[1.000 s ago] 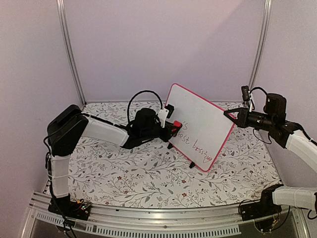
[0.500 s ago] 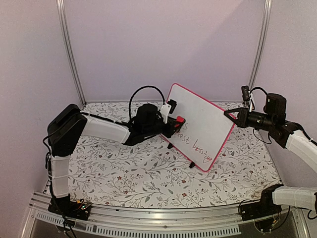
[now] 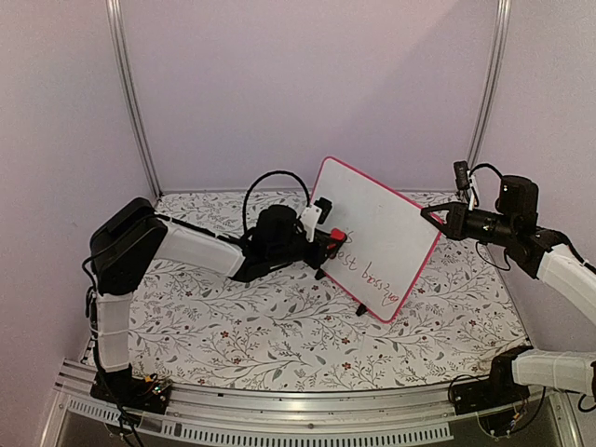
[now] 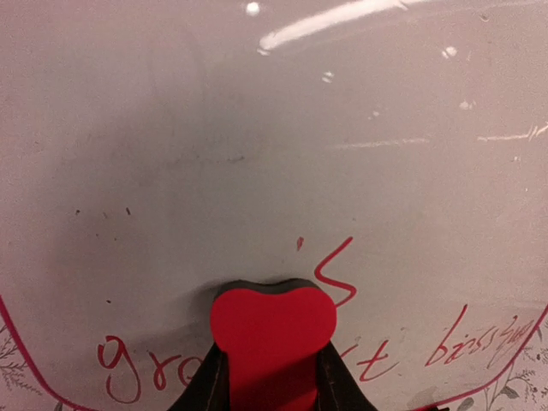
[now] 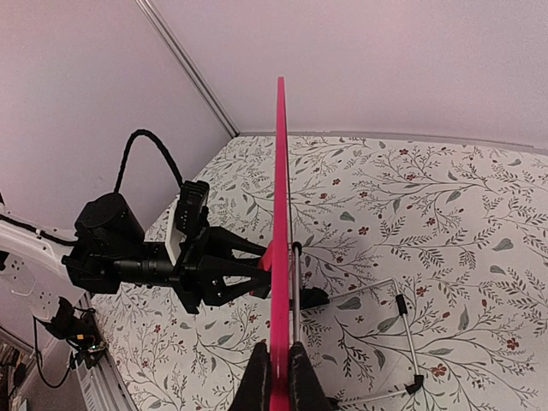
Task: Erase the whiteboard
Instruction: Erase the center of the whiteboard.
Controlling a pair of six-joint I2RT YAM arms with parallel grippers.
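The whiteboard (image 3: 377, 233) stands tilted on its black feet, red-pink framed, with red handwriting along its lower part (image 4: 462, 347). My left gripper (image 3: 332, 240) is shut on a small red eraser (image 4: 272, 330), whose dark pad presses against the board face on the writing. My right gripper (image 3: 430, 213) is shut on the board's right edge. In the right wrist view the frame (image 5: 279, 257) runs edge-on between my fingers (image 5: 274, 377), with the left gripper (image 5: 257, 267) on its far side.
A floral-patterned cloth (image 3: 233, 317) covers the table. A wire stand (image 5: 402, 342) props the board from behind. Metal posts (image 3: 130, 93) rise at the back corners in front of plain walls.
The left gripper with the eraser has slid slightly right and back, then toward the front again, across the lower left of the board. Board and right arm have stayed put.
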